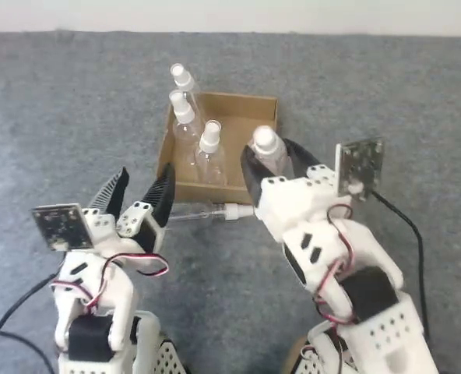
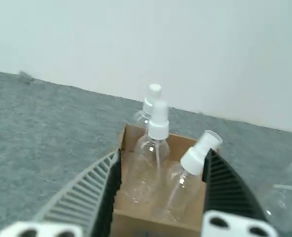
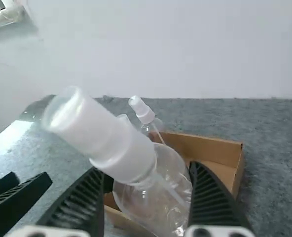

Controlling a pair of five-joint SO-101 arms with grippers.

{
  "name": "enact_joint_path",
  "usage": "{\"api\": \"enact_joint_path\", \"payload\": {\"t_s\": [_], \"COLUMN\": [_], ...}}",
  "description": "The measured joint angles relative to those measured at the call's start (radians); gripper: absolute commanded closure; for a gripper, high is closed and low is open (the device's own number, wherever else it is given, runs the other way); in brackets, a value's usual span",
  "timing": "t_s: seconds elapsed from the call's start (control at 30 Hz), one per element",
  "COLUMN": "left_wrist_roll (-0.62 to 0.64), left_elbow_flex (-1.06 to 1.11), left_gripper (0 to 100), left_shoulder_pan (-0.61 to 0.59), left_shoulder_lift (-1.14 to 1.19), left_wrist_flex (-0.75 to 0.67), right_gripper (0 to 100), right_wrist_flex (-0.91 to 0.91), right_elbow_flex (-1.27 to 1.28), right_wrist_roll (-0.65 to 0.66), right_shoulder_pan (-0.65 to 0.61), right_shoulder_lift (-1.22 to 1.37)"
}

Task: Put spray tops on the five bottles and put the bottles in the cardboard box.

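right tool [image 1: 276, 162] is clenched on a capped bottle [image 1: 268, 152], top up, roughly upright. the cardboard box [image 1: 238, 117] is right under it and slightly far. the bottle hangs over the box's near right corner, so as i read it the drop is straight down with a small push far to clear the near wall.

two capped bottles [image 1: 186, 121] [image 1: 211, 152] stand in the left half of the box, so the right half looks free. another bottle [image 1: 182, 80] stands at the far left corner; i can't tell if it's in or just outside.

the last bottle [image 1: 199, 212] lies on the bench [image 1: 75, 101], touching or just beside the near wall of the box. its long axis runs left-right with the spray top to the right. the left tool [image 1: 145, 183] is released, jaws spread, just beside the bottle's left end, so the left arm is the nearer one.

the bench is grey carpet, which i expect to give some grip. a plain pale wall [image 2: 185, 49] is behind.
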Motion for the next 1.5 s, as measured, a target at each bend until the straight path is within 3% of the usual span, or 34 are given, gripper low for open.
{"api": "enact_joint_path", "payload": {"t_s": [1.0,1.5], "left_wrist_roll": [0.028,0.028], "left_elbow_flex": [0.000,0.000], "left_gripper": [75,75], "left_shoulder_pan": [-0.071,-0.071], "left_shoulder_lift": [0.000,0.000], "left_wrist_flex": [-0.005,-0.005], "right_gripper": [90.9,90.9], "right_wrist_flex": [-0.657,-0.700], "right_elbow_flex": [0.002,-0.186], "right_wrist_roll": [0.063,0.057], "right_shoulder_pan": [0.074,0.129], "right_shoulder_lift": [0.600,0.930]}}
